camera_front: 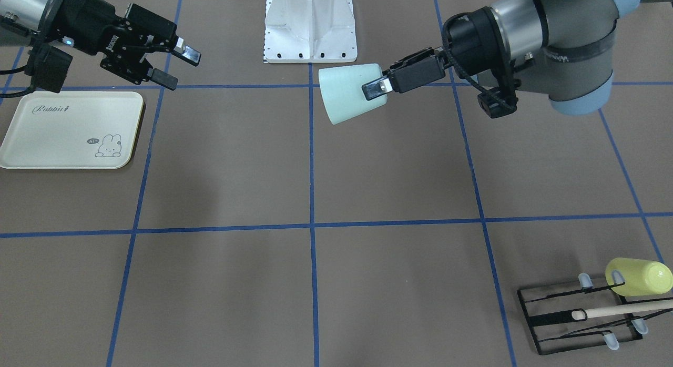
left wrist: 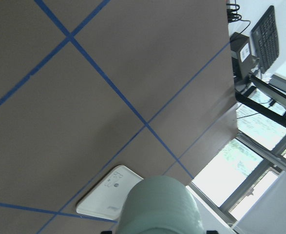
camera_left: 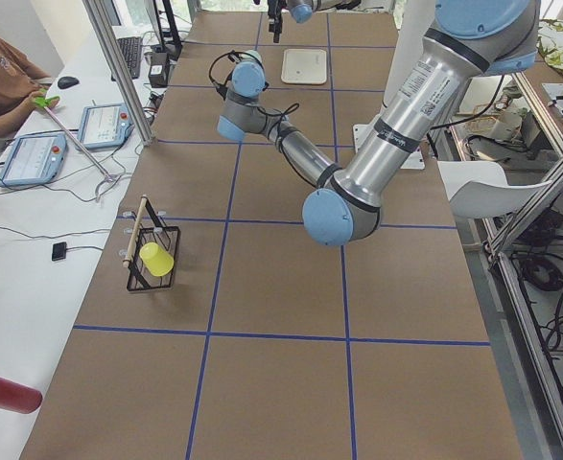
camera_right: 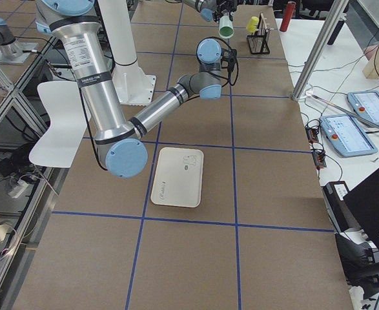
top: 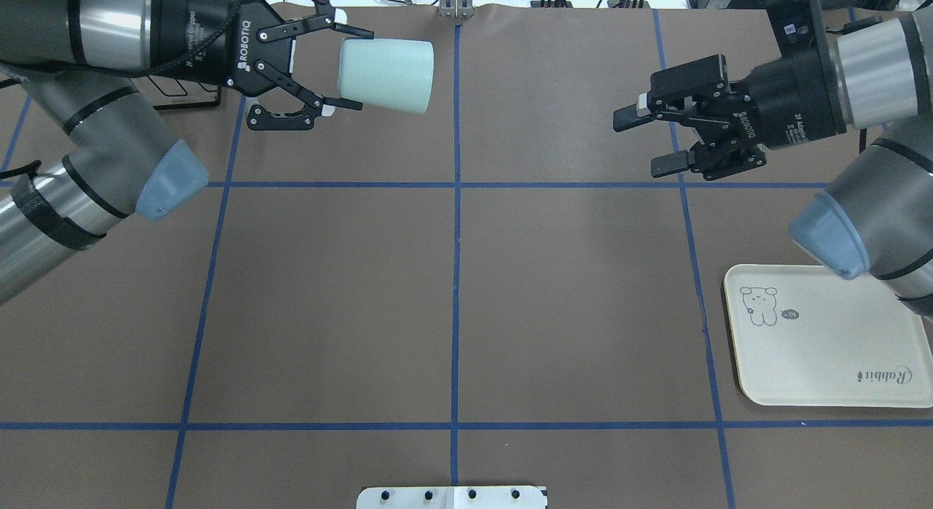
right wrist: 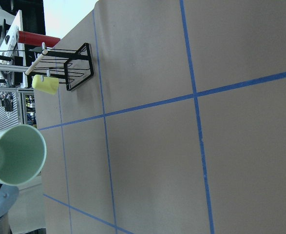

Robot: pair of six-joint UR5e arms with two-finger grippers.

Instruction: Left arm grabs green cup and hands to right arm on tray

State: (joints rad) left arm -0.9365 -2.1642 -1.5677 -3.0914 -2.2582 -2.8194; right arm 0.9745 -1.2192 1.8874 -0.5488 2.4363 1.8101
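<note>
My left gripper is shut on the pale green cup and holds it on its side in the air over the table's far middle. Its mouth points toward my right arm, as the right wrist view shows. In the front view the left gripper grips the cup near its base. My right gripper is open and empty, level with the cup and well apart from it; it also shows in the front view. The cream rabbit tray lies flat and empty under my right arm.
A black wire rack with a yellow cup and a wooden rod stands at the table's far left corner. The white robot base plate is at the near middle edge. Blue tape lines divide the brown table.
</note>
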